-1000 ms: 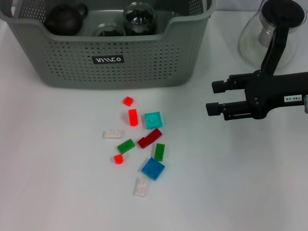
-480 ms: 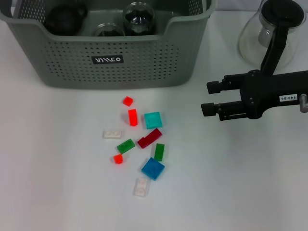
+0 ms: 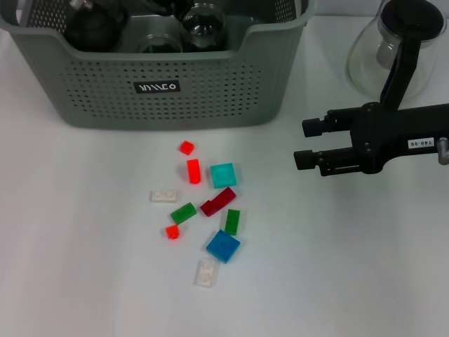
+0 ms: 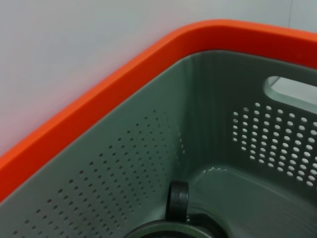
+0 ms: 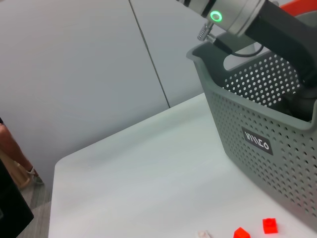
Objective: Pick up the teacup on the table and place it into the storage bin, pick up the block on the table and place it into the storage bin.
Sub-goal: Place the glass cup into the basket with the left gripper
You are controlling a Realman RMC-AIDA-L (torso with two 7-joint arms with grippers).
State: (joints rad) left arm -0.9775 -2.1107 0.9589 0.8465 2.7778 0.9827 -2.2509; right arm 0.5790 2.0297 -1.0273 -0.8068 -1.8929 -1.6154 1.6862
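The grey-green storage bin stands at the table's back left. Inside it are a dark teapot and glass vessels; I cannot tell which is the teacup. Several small blocks lie in front of the bin, among them a red block, a teal block and a blue block. My right gripper hovers open and empty to the right of the blocks. My left arm reaches down into the bin, where the left wrist view shows the perforated wall and a dark round rim.
A glass pitcher with a dark lid stands at the back right, just behind my right arm. Clear blocks lie among the coloured ones. The bare white table stretches to the front and left.
My right gripper shifted a little to the left, then held still. Parts of my left arm now show over the back of the bin. The blocks have not moved.
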